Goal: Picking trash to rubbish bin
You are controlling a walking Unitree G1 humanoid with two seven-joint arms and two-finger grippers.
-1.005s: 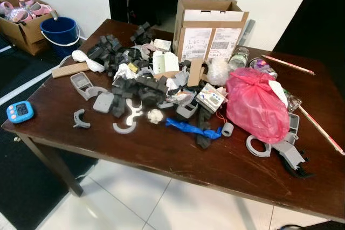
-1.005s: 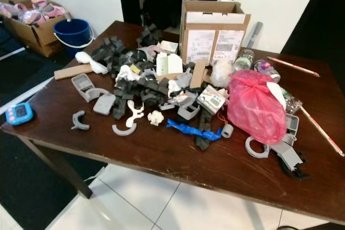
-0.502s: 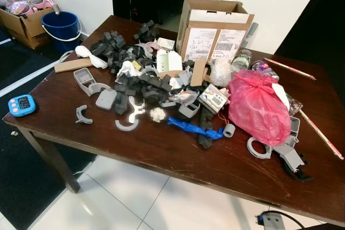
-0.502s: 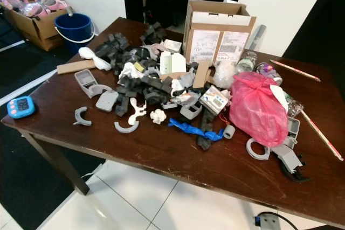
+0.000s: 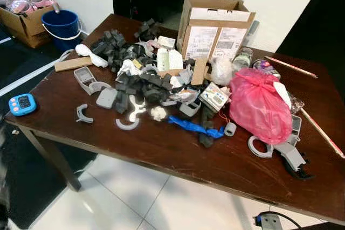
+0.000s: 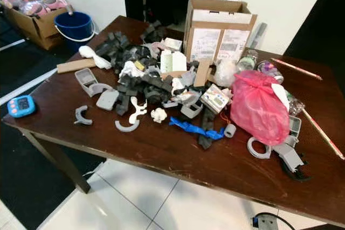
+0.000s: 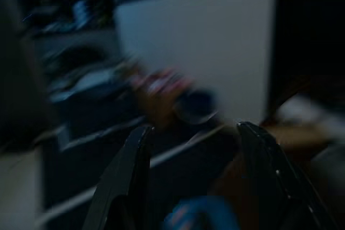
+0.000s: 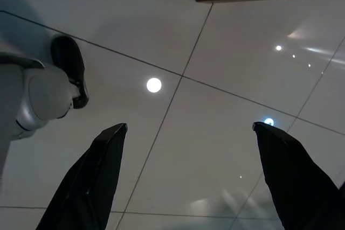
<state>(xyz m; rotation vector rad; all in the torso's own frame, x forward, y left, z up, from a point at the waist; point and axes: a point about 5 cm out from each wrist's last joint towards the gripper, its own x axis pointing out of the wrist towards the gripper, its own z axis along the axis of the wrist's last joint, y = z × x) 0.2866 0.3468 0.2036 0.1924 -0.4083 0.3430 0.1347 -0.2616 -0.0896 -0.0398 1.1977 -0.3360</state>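
Observation:
Trash is heaped on a dark wooden table [image 5: 161, 149]: black foam pieces [image 5: 141, 83], grey plastic parts [image 5: 106, 98], a crumpled white paper ball [image 5: 157, 113], a blue wrapper [image 5: 193, 126] and a knotted pink plastic bag [image 5: 260, 106]. A blue bucket [image 5: 60, 23] stands on the floor beyond the table's far left corner. My left gripper [image 7: 194, 129] is open and holds nothing; its view is dark and blurred. My right gripper [image 8: 190, 127] hangs open over white floor tiles, also holding nothing.
An open cardboard box [image 5: 215, 29] stands at the table's back. A blue timer [image 5: 22, 104] lies at the left edge. A carton of pink items [image 5: 21, 14] sits by the bucket. White tile floor [image 5: 140, 197] runs along the table's near side.
The whole picture has shifted slightly, so the camera moved. A small grey part with a cable came into view at the bottom right. Nothing on the table has moved.

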